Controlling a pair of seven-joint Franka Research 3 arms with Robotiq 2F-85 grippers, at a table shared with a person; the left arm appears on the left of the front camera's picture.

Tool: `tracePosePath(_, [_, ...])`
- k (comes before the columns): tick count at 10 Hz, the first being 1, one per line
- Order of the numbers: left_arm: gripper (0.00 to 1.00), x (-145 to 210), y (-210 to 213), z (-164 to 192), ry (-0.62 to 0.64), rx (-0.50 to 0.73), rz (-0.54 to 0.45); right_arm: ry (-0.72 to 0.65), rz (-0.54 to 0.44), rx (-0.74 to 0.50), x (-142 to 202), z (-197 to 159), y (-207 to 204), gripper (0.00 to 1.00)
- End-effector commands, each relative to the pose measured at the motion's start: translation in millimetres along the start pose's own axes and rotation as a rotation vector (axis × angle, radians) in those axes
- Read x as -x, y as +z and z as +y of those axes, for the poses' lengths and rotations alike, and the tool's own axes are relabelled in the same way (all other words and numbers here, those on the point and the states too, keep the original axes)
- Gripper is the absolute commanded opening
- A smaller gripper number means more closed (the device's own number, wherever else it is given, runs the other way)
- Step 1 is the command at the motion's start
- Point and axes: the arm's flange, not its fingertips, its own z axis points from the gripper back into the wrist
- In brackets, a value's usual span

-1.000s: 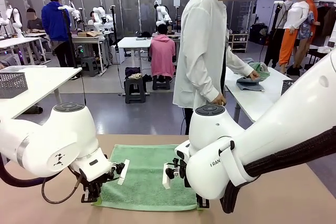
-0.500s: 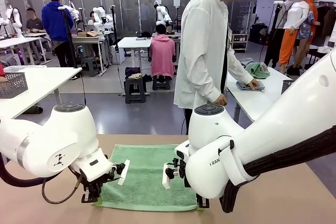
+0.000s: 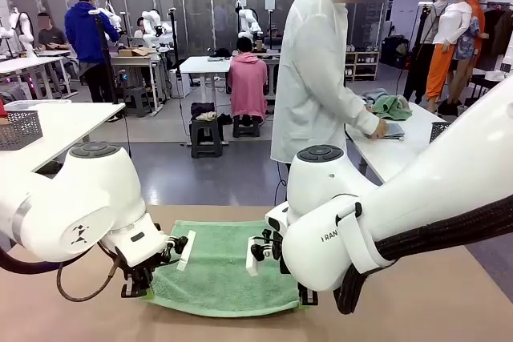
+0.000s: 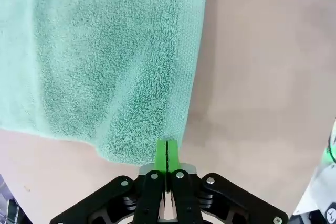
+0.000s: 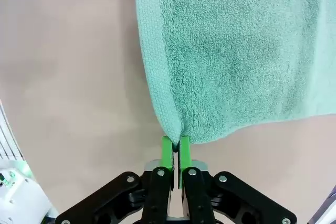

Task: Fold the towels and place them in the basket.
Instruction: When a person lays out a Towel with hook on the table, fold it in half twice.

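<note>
A mint green towel point(image 3: 220, 266) lies spread on the tan table point(image 3: 449, 302) between my two arms. My left gripper point(image 3: 138, 286) is shut on the towel's near left corner; in the left wrist view its green pads point(image 4: 167, 153) pinch the corner of the towel point(image 4: 115, 56), lifted a little off the table. My right gripper point(image 3: 307, 300) is shut on the near right corner, and the right wrist view shows the pads point(image 5: 176, 150) clamped on the edge of the towel point(image 5: 236, 45). The basket is in view.
A person in a white shirt point(image 3: 317, 78) stands beyond the table's far edge, turned to a white side table point(image 3: 401, 150) on the right, a hand on folded cloths point(image 3: 389, 106) there. A pale perforated basket point(image 3: 18, 128) sits on a white table at left.
Both grippers have raised the towel's near edge slightly off the table. The left arm has shifted a little. The person has turned further toward the side table.
</note>
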Motion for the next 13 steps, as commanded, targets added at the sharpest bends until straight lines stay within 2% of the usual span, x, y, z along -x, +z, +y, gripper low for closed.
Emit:
tracePosePath(1, [0.01, 3.3, 4.9, -8.3, -0.007, 0.009, -0.012, 0.019, 0.003, 0.001, -3.1, 1.1, 3.2, 0.06])
tracePosePath(4, [0.01, -0.3, 26.4, 6.9, -0.019, -0.047, -0.039, 0.028, -0.036, 0.031, -8.3, -21.8, 30.2, 0.06])
tracePosePath(7, [0.01, -5.3, 50.9, 38.0, -0.008, -0.095, -0.012, 0.0, -0.049, 0.088, -16.0, -56.1, 55.7, 0.06])
tracePosePath(11, [0.01, 0.3, 59.2, 84.9, 0.055, -0.117, 0.007, -0.069, -0.052, 0.114, -14.0, -105.2, 63.5, 0.06])
tracePosePath(12, [0.01, 3.4, 61.4, 65.6, 0.031, -0.135, -0.026, -0.038, -0.049, 0.127, -17.9, -109.1, 64.0, 0.06])
tracePosePath(13, [0.01, 3.4, 61.4, 65.6, 0.031, -0.135, -0.026, -0.058, -0.068, 0.114, -8.5, -96.8, 67.0, 0.06])
